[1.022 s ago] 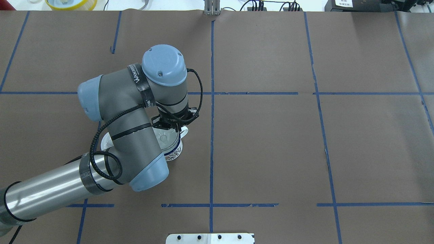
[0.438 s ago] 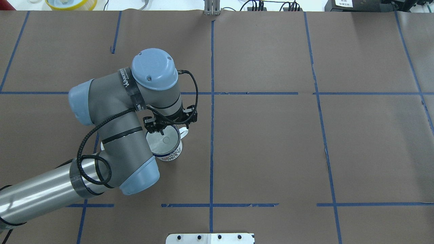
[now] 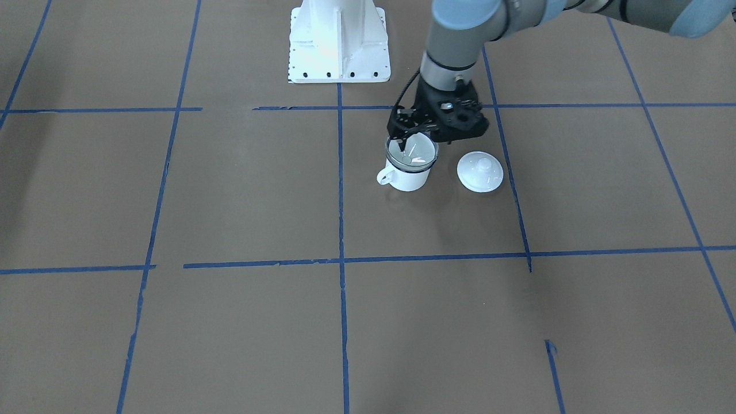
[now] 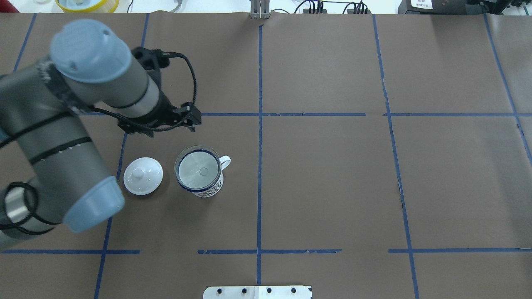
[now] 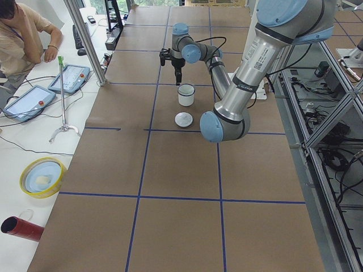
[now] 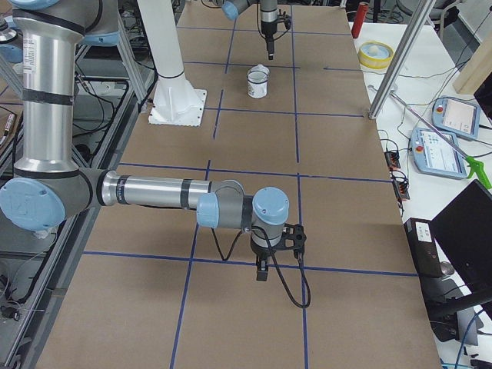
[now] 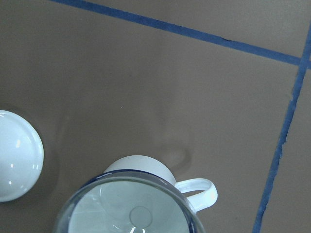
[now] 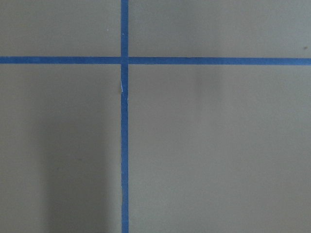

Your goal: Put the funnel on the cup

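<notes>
step: placing looks finished, funnel (image 4: 198, 171) sits in white enamel mug (image 3: 409, 178) | left fingers (image 5: 178, 76) hang empty above mug, wide open | right fingers (image 6: 262, 270) far away, cannot tell | next: retreat without touching funnel

— Is there anything to read here?
— Nothing legible. The left arm (image 5: 249, 68) has a pale sticker (image 5: 258, 53) with dark marks on its near silver tube, seen from the left end of the counter (image 4: 332, 166). The marks are too small to make out.
— And beyond the far edge, at the right?
— A black box (image 4: 440, 6) there carries a white label (image 4: 424, 3), but its print is only specks.
— And the cup (image 4: 199, 172)?
— It has a coloured band low on its wall, blurred. I cannot tell whether it holds letters.
</notes>
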{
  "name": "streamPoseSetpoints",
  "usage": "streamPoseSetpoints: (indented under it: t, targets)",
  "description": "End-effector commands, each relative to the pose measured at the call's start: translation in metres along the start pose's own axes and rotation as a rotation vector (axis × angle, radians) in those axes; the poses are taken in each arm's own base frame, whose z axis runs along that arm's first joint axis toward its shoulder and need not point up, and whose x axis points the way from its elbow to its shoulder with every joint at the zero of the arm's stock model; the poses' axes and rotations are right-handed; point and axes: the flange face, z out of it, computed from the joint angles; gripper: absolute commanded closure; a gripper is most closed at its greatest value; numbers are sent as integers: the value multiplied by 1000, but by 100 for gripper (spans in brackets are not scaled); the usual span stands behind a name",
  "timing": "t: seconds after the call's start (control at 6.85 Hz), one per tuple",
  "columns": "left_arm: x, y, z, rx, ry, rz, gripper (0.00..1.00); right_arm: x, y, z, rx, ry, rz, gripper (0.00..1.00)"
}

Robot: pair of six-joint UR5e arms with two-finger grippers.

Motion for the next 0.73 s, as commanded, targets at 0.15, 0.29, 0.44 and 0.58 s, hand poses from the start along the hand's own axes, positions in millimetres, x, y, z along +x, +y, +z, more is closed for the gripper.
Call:
streamPoseSetpoints:
  t: [0.15, 0.29, 0.44, 0.58]
  targets:
    - [-193, -55, -64, 44, -79, 291, 0, 0, 0, 0, 0, 0, 0, 0]
    - [-274, -71, -81, 24, -108, 405, 0, 0, 0, 0, 0, 0, 0, 0]
    - [-357, -92, -97, 7, -123, 456, 0, 0, 0, 1, -1, 0, 1, 0]
    - [-435, -103, -96, -27, -158, 475, 0, 0, 0, 0, 0, 0, 0, 0]
